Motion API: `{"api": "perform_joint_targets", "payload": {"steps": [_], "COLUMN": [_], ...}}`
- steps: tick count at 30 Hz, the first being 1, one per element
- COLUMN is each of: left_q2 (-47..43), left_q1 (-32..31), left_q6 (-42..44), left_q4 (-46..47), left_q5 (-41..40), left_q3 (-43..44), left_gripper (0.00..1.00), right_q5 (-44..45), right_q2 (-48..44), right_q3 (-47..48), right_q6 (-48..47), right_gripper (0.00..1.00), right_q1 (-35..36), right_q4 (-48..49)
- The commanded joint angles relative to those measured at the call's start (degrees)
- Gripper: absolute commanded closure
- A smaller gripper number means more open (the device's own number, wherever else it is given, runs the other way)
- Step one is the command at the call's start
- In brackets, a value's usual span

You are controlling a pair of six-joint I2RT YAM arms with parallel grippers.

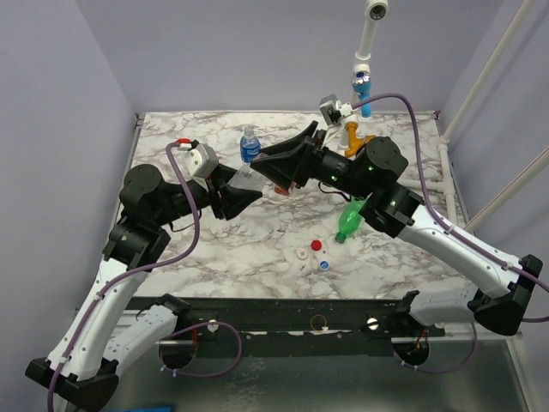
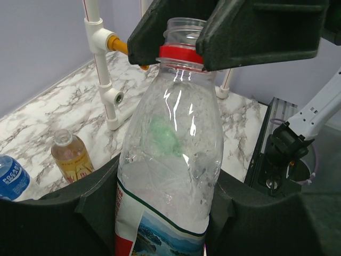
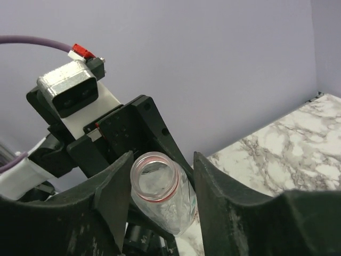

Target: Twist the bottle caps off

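My left fingers [image 2: 64, 213] clench the clear bottle [image 2: 170, 160] at its red-white label, above the desk [image 1: 214, 257]. Its mouth is uncapped, with a red ring [image 2: 181, 52] on the neck. My right fingers [image 2: 266, 32] flank that neck; I cannot tell whether they grip it.

Both the left gripper [image 1: 243, 196] and the right gripper [image 1: 283, 167] were matte black. Between them was a clear bottle [image 2: 170, 149] with a red neck ring and a label in red, white and blue-green scenery. Just beside the left gripper stood a blue-labelled bottle [image 1: 250, 146] and an amber bottle [image 2: 69, 157] with a red and gold label. Below the right gripper lay a green bottle [image 1: 347, 221], then a red cap [image 1: 316, 245], a white cap [image 1: 303, 255] and a bluish-white cap [image 1: 324, 264]. The table [image 1: 214, 257] was white marble with grey veins. The cables [image 1: 199, 232] were purple and the walls [image 1: 257, 51] pale lilac. Beyond the right gripper, white pipes [image 2: 101, 69] carried an orange fitting [image 1: 353, 137] and a blue fitting [image 1: 364, 83].
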Motion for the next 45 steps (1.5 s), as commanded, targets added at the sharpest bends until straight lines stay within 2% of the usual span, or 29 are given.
{"api": "perform_joint_targets", "payload": {"steps": [1,5,6,7,8,9,18,23,28,41,45], "left_q2": [0.24,0.24,0.15,0.02,-0.16,-0.53,-6.41,-7.86,-7.32,-8.64,-8.49], "left_q1": [0.21,0.21,0.21,0.21,0.21,0.21,0.21,0.16,0.21,0.21,0.29], "left_q6": [-0.86,-1.15,-1.21,-1.34,-1.49,-1.56,2.89,4.95,4.92,2.85,3.5], "left_q4": [2.04,2.45,2.45,2.51,2.41,2.07,-9.73,-17.51,-21.95,-23.02,-23.68], "left_q5": [0.55,-1.81,-2.67,-3.54,-4.68,-5.92,-16.74,-27.19,-34.96,-34.75,-33.24], "left_q3": [1.02,0.93,0.86,0.76,0.57,0.49,0.53,4.35,6.55,4.86,5.44], "left_gripper": [0.96,0.88,0.75,0.55,0.26,0.03,0.01,0.01,0.01,0.01,0.01], "right_q5": [-2.7,-1.5,-0.81,-0.28,0.57,1.43,12.11,15.44,19.98,25.45,25.44], "right_q2": [2.62,3.1,3.11,3.04,2.98,3.06,8.54,13.4,18.64,31.88,35.22], "right_q3": [2.06,1.78,1.78,1.95,2.23,2.74,4.81,2.95,1.61,-1.87,-1.86], "right_q6": [1.73,1.36,1.0,0.39,-0.38,-1.38,-12.7,-16.46,-18.64,-22.26,-22.0], "right_gripper": [0.55,0.68,0.72,0.74,0.77,0.79,0.87,0.89,0.91,0.91,0.91], "right_q1": [0.38,0.38,0.39,0.38,0.38,0.38,0.36,0.37,0.33,-0.39,-0.85], "right_q4": [1.83,0.92,0.5,0.01,-1.01,-1.97,-13.16,-12.08,-5.54,9.77,11.07]}}
